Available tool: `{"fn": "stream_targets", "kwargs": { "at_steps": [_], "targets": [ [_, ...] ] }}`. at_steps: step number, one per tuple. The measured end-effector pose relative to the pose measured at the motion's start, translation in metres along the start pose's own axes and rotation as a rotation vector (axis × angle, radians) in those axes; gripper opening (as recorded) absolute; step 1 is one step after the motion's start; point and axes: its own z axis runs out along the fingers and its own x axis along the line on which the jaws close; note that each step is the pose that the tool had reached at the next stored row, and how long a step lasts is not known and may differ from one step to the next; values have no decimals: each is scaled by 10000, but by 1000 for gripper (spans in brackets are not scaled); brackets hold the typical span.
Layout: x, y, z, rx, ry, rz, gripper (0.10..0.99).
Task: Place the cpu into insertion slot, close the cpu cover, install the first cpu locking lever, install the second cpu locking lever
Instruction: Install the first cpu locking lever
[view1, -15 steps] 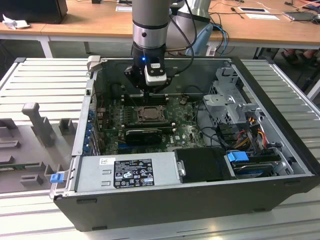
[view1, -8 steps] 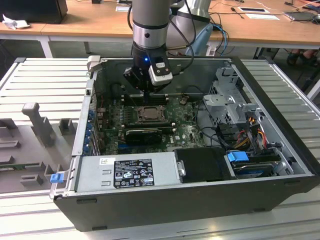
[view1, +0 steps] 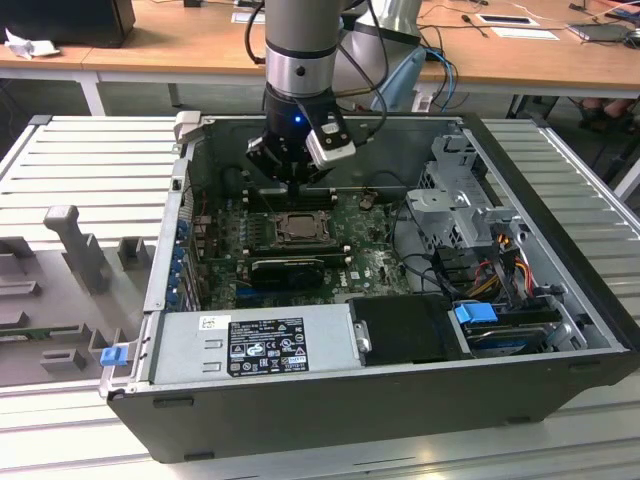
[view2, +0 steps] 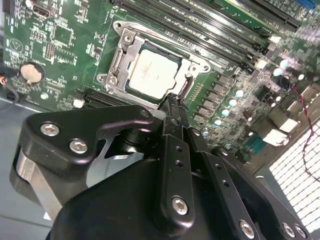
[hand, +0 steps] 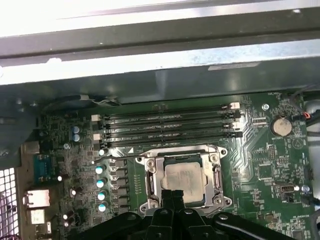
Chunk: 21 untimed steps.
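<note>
The cpu (view2: 152, 74) (hand: 184, 177), a pale square chip, lies flat in the insertion slot (view1: 297, 228) on the green board. The cpu cover (view2: 116, 62) (hand: 150, 175), a metal frame plate, lies down around the chip, which shows through its window. A thin lever rod (hand: 120, 156) runs along one edge of the socket. My gripper (view1: 296, 188) (view2: 171, 98) (hand: 173, 194) hangs just above the socket's edge, shut, with its black fingers pressed together and nothing between them.
Long black memory slots (hand: 167, 125) run beside the socket. A black card (view1: 288, 268) sits on the socket's near side in the exterior view. The case walls (view1: 165, 250), a power supply (view1: 265, 345) and a drive cage with cables (view1: 470, 215) hem in the board.
</note>
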Motion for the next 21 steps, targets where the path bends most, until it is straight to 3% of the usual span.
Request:
{"fn": "stream_targets", "kwargs": {
  "at_steps": [14,21],
  "targets": [
    [31,-6,1,6,17,-488,106],
    [155,-21,3,-2,-7,-545,106]
  ]
}}
